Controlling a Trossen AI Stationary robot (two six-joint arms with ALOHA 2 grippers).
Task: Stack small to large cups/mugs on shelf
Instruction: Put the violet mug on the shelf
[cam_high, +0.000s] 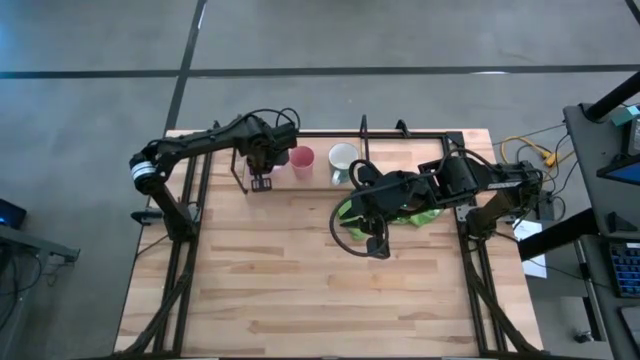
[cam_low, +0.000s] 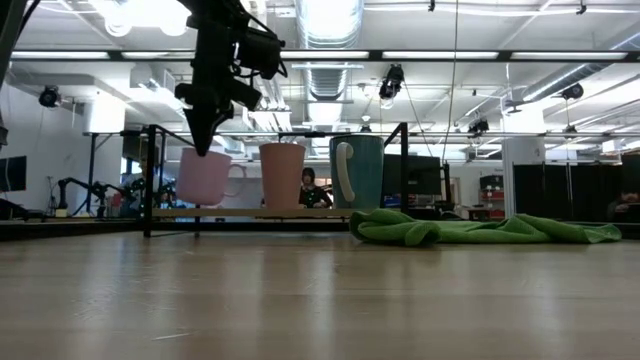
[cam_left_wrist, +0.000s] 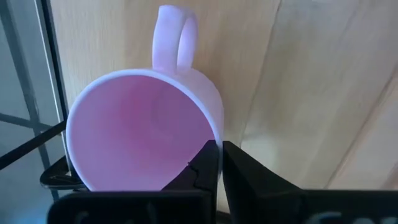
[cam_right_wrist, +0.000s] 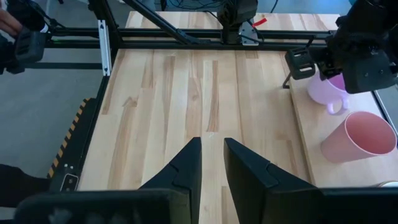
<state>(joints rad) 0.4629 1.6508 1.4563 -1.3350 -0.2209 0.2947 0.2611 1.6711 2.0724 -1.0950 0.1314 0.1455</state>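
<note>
The lilac mug (cam_left_wrist: 140, 134) stands on the shelf (cam_low: 250, 213) at its left end, with its handle (cam_left_wrist: 175, 37) about a quarter turn round the rim from my left gripper (cam_left_wrist: 220, 163). That gripper comes down on the mug's rim with its fingers almost together. The red-pink cup (cam_low: 282, 175) and the grey-white mug (cam_low: 357, 172) stand to the lilac mug's right on the shelf board. My right gripper (cam_right_wrist: 212, 155) hangs over the bare tabletop near the middle, slightly open and empty. My left gripper is on the lilac mug's rim (cam_left_wrist: 216, 132), about a quarter turn round from the handle. One finger (cam_left_wrist: 204, 167) is over the inside and the other (cam_left_wrist: 239, 167) is outside the wall. The fingertips hide the rim between them. The fingers point down from above, and the mug stands upright on the shelf board.
A crumpled green cloth (cam_low: 470, 230) lies on the table under my right arm, right of the shelf. The shelf's black rods and upright loops (cam_high: 363, 130) stand along the table's far edge. Bare wood tabletop (cam_high: 300, 290) stretches toward the near edge.
</note>
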